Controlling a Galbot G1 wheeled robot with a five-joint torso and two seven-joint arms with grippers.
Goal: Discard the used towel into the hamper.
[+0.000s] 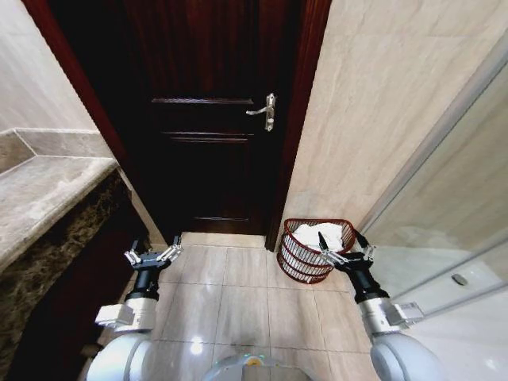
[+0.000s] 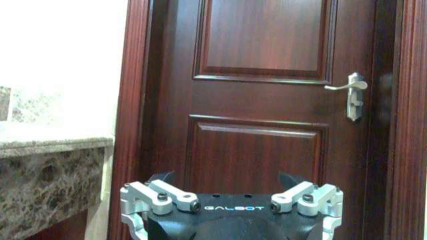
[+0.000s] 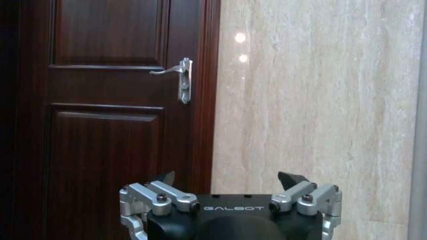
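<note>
Towel (image 1: 321,235), white, soft and probably light, lies bunched inside the hamper (image 1: 298,262) on the floor by the door frame, best pinched at a raised fold, while left gripper (image 1: 152,256) and right gripper (image 1: 343,248) hover open and empty.

The beige tiled floor (image 1: 230,298) carries the hamper (image 1: 305,258), standing beside the door frame.

hamper (image 1: 316,250): on floor, right of door (image 1: 210,111), against wall
towel (image 1: 324,236): in hamper
tabletop (image 1: 40,194): left of door
</note>
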